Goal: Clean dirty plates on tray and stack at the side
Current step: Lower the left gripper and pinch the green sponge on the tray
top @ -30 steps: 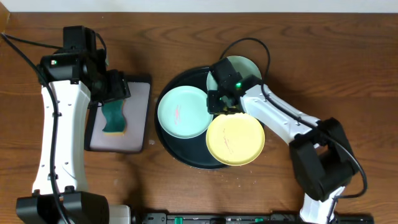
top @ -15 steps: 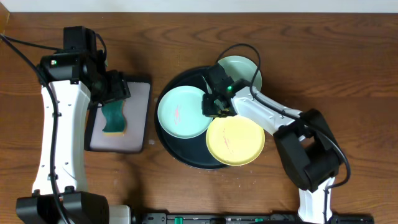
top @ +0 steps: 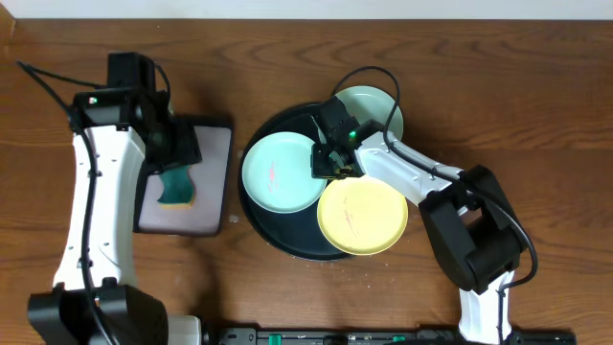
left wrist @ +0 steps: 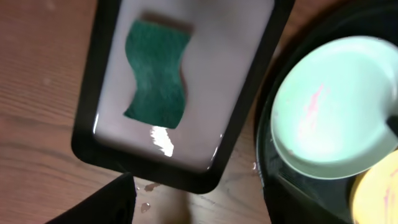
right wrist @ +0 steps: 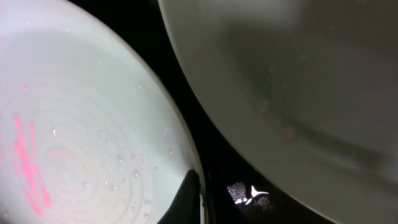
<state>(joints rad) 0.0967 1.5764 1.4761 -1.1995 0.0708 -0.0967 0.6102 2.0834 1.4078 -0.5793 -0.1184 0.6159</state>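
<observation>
The round black tray (top: pixel 287 235) holds a mint-blue plate (top: pixel 278 172) with a pink streak and a yellow plate (top: pixel 362 216). A second mint-blue plate (top: pixel 375 105) sits at the tray's far right rim. My right gripper (top: pixel 329 160) is shut on the streaked plate's right rim. In the right wrist view one finger (right wrist: pixel 189 199) lies over that wet plate's (right wrist: pixel 74 137) edge, and the other finger is hidden against the dark tray (right wrist: pixel 214 149). My left gripper (top: pixel 180 153) hangs open and empty above the rectangular tray. The streaked plate also shows in the left wrist view (left wrist: pixel 336 112).
A rectangular black-rimmed tray with a pale pink inside (top: pixel 206 206) stands left of the round tray, with a green sponge (top: pixel 175 187) lying in it (left wrist: pixel 158 74). Water drops (left wrist: pixel 146 186) lie on the wood next to it. The right arm's cable loops over the far plate.
My right gripper moved down to the streaked plate's right rim and then stayed there. My left arm lowered slightly over the rectangular tray.
</observation>
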